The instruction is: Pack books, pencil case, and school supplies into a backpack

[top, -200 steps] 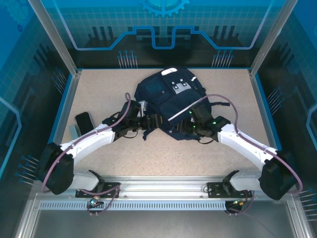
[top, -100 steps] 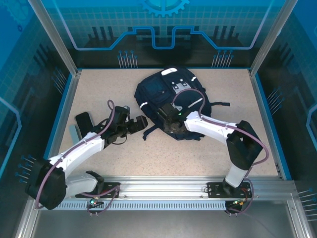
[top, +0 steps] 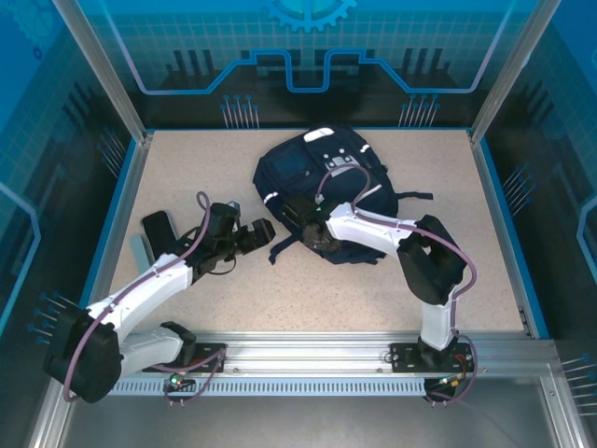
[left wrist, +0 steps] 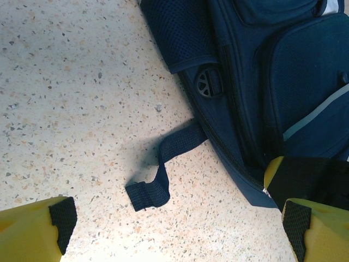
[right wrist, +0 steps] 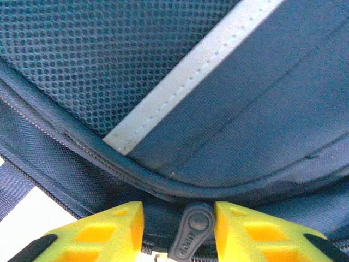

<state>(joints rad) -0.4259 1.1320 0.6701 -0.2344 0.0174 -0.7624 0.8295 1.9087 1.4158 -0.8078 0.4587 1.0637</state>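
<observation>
- The backpack [top: 308,173] is laid flat on the middle of the speckled surface [top: 187,168], with its white patches toward the far side.
- The left gripper [top: 263,231] is seen wide open just beside the backpack's near left edge, over bare surface; its yellow fingers [left wrist: 32,232] are spread well apart and nothing is held.
- A loose dark strap [left wrist: 163,158] is seen below that gripper, lying on the surface and joined to the backpack's edge.
- The right gripper [top: 320,241] is placed at the backpack's near edge, under a white stripe [right wrist: 191,76].
- Its fingers [right wrist: 109,232] are set close on either side of a zipper pull [right wrist: 192,232]; one appears to touch it, while a small gap is seen at the other, so a grip cannot be told.
- A dark oblong item [top: 157,229] is seen by the surface's left edge, well apart from the backpack.
</observation>
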